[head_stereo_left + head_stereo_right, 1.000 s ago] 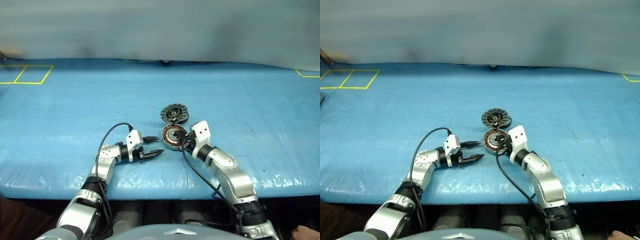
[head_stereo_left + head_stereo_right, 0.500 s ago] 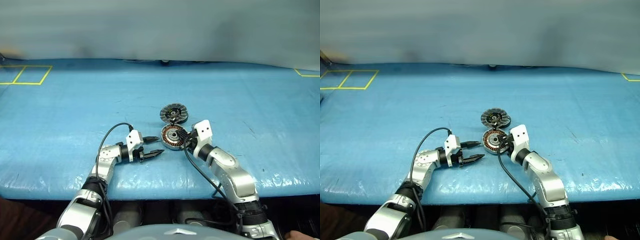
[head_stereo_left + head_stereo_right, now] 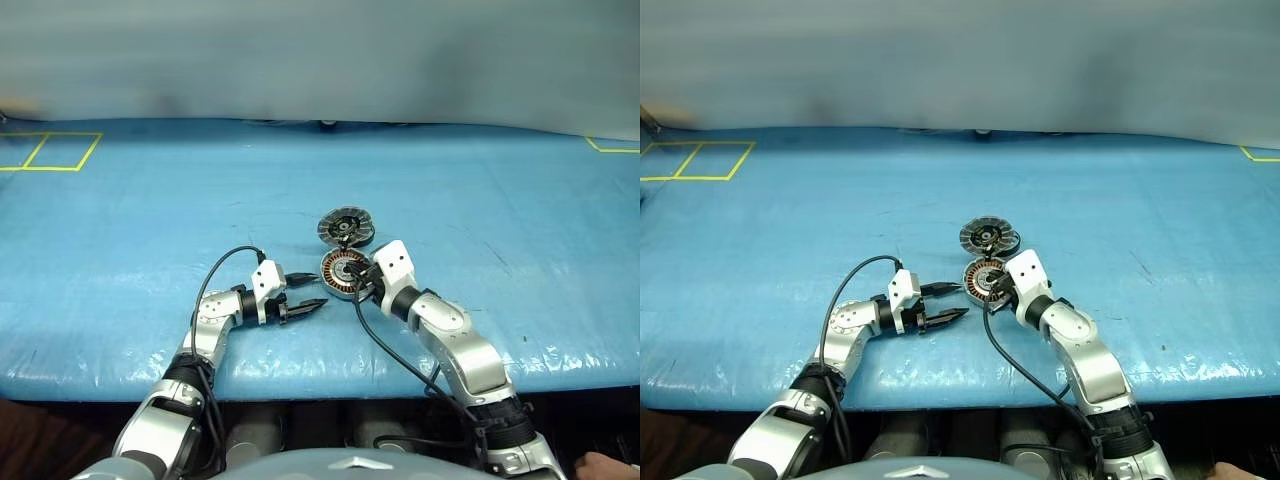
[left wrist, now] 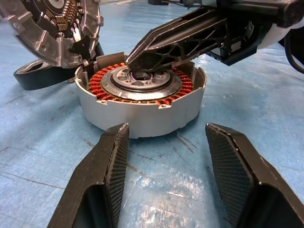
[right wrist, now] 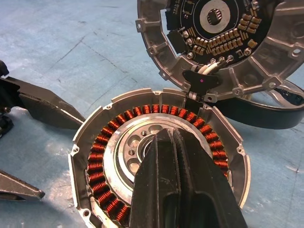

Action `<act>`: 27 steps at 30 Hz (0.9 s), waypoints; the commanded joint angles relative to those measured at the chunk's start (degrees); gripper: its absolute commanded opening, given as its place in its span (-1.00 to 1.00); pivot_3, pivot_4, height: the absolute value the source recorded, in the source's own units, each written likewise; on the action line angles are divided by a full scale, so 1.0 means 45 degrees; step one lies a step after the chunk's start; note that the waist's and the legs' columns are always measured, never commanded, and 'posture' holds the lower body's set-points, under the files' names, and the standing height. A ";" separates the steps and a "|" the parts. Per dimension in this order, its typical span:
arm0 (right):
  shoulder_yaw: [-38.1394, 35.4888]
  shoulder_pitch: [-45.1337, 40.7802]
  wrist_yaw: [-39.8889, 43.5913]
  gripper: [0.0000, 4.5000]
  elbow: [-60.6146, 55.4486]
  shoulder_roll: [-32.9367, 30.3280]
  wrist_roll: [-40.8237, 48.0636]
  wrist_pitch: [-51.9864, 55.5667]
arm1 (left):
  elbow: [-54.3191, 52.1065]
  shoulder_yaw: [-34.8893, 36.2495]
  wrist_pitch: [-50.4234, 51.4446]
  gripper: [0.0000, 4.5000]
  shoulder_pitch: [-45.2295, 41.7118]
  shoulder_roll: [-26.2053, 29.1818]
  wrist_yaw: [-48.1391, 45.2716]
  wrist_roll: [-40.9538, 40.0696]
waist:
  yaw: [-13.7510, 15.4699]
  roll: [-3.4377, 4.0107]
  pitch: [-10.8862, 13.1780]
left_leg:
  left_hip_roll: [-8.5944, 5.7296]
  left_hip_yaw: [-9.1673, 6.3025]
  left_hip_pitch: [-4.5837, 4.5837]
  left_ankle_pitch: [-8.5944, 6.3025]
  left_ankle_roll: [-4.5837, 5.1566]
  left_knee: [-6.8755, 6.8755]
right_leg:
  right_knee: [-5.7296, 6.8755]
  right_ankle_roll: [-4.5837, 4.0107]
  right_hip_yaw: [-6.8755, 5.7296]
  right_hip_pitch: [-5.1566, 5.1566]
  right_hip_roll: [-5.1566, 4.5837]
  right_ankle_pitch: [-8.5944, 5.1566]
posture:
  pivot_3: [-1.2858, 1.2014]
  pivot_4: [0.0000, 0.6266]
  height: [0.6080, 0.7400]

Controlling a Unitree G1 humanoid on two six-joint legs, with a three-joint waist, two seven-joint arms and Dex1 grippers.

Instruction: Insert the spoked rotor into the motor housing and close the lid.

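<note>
Fingers of the left gripper [image 4: 164, 178] are standing apart, holding nothing, just short of the motor housing [image 4: 142, 111] on the blue table [image 3: 150, 220]. Over it, the right gripper [image 4: 137, 59] is pressing shut fingers onto the spoked rotor [image 5: 137, 147], which is sitting inside the copper ring. If they are pushing off-centre, it may be jamming crooked. Beyond, the lid [image 5: 223, 42] is lying open, hinged; closing it on a proud rotor could be pinching the wires.

- A robot test lab or workshop is suggested.
- A wide bench is covered by a blue sheet [image 3: 150, 230].
- Yellow tape squares [image 3: 50, 150] are marked at its corners.
- A plain grey wall [image 3: 320, 60] is seen behind.
</note>
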 commanded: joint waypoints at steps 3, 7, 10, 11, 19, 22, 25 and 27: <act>0.0375 -0.0048 -0.0294 -0.97 0.0097 0.0029 -0.0615 0.0418 | -0.0254 0.0060 -0.0094 0.20 0.0024 0.0001 0.0027 -0.0049 | -0.0044 0.0000 0.0000 | 0.0000 0.0000 0.0010 0.0000 0.0000 0.0000 | 0.0000 0.0010 0.0001 -0.0001 0.0000 -0.0007 | 0.03 -0.52 1.00; 0.0181 -0.0083 -0.0339 -0.97 0.0006 0.0077 -0.0629 0.0419 | -0.0254 0.0054 -0.0083 0.20 0.0022 0.0005 0.0036 -0.0052 | -0.0057 0.0000 0.0000 | 0.0000 -0.0001 0.0035 -0.0001 0.0000 0.0000 | 0.0000 0.0052 0.0003 0.0005 -0.0002 -0.0033 | 0.03 -0.52 1.00; 0.0299 -0.0138 -0.0385 -0.97 -0.0221 -0.0106 -0.0875 0.0565 | -0.0266 0.0050 -0.0069 0.20 0.0032 0.0002 0.0035 -0.0060 | -0.0055 -0.0001 0.0000 | 0.0000 -0.0001 0.0036 -0.0001 0.0000 0.0000 | -0.0001 0.0054 0.0003 0.0007 -0.0004 -0.0034 | 0.03 -0.52 1.00; 0.0351 -0.0191 -0.0470 -0.97 -0.0272 -0.0158 -0.1019 0.0741 | -0.0272 0.0047 -0.0062 0.20 0.0035 -0.0001 0.0028 -0.0065 | -0.0053 0.0000 0.0000 | 0.0000 -0.0001 0.0036 -0.0001 0.0001 0.0000 | -0.0001 0.0054 0.0002 0.0007 -0.0003 -0.0033 | 0.03 -0.52 1.00; 0.0636 -0.0506 -0.0828 -0.97 -0.0659 -0.0451 -0.1688 0.2222 | -0.0271 0.0053 -0.0085 0.20 0.0042 -0.0021 0.0044 -0.0074 | -0.0024 -0.0004 -0.0002 | 0.0000 -0.0002 0.0037 -0.0001 0.0000 0.0003 | -0.0002 0.0056 -0.0001 0.0007 -0.0008 -0.0033 | 0.03 -0.52 1.00; 0.0583 -0.0434 -0.0809 -0.97 -0.0906 -0.0487 -0.1680 0.2424 | -0.0301 0.0052 -0.0085 0.20 0.0080 -0.0009 0.0049 -0.0073 | -0.0021 -0.0004 -0.0002 | -0.0001 -0.0002 0.0038 -0.0001 0.0001 0.0003 | -0.0004 0.0058 0.0000 0.0009 -0.0009 -0.0033 | 0.03 -0.52 1.00; 0.0645 -0.0266 -0.0660 -0.97 -0.1246 -0.0507 -0.1542 0.2605 | -0.0321 0.0054 -0.0076 0.20 0.0099 0.0001 0.0047 -0.0078 | -0.0006 -0.0004 -0.0002 | -0.0001 -0.0003 0.0038 -0.0001 0.0001 0.0002 | -0.0007 0.0058 -0.0002 0.0009 -0.0010 -0.0033 | 0.03 -0.52 1.00; 0.0665 -0.0170 -0.0683 -0.97 -0.1333 -0.0489 -0.1543 0.2659 | -0.0333 0.0050 -0.0073 0.20 0.0109 0.0008 0.0037 -0.0077 | -0.0001 -0.0003 -0.0002 | -0.0001 -0.0007 0.0037 -0.0002 0.0002 -0.0002 | -0.0011 0.0058 -0.0004 0.0008 -0.0009 -0.0034 | 0.03 -0.52 1.00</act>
